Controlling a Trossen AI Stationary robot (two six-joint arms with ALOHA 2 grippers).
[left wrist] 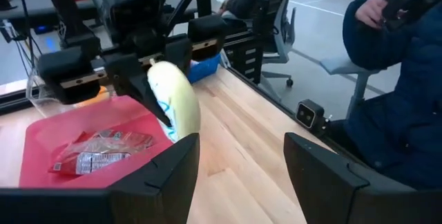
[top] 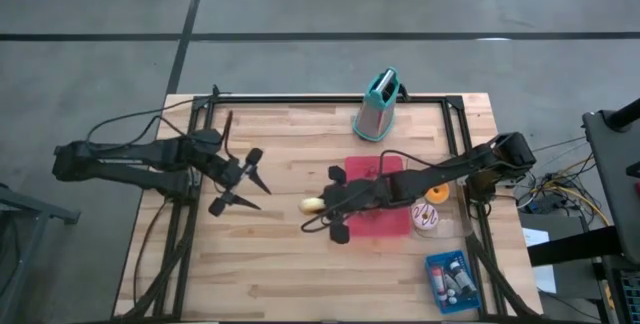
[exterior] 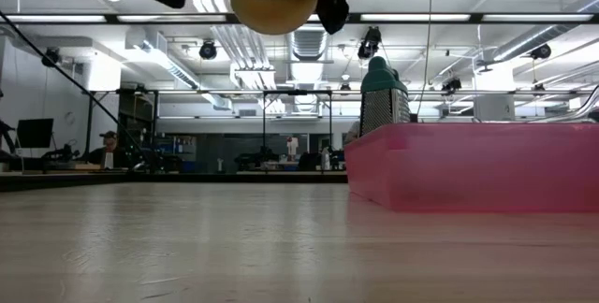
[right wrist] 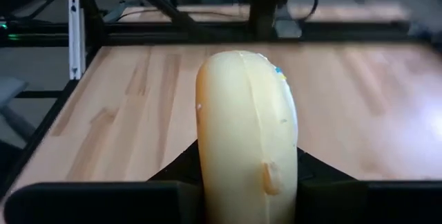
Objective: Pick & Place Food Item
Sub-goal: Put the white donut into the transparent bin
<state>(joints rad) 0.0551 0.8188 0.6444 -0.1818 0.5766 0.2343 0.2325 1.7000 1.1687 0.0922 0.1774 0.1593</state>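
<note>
High view: right tool [top: 318, 204] is closed on a bun [top: 311, 204], held just off the left edge of the pink tray [top: 392, 226] above the counter [top: 280, 264]. Left tool [top: 238, 179] waits nearby, fingers spread wide, empty.

Low view: bun [exterior: 271, 4] hangs clear of the wood, so the carry step is prob. in hand.

Right wrist view: bun [right wrist: 247, 134] pinched lengthwise. Next: pick a drop spot, lower, release.
</note>
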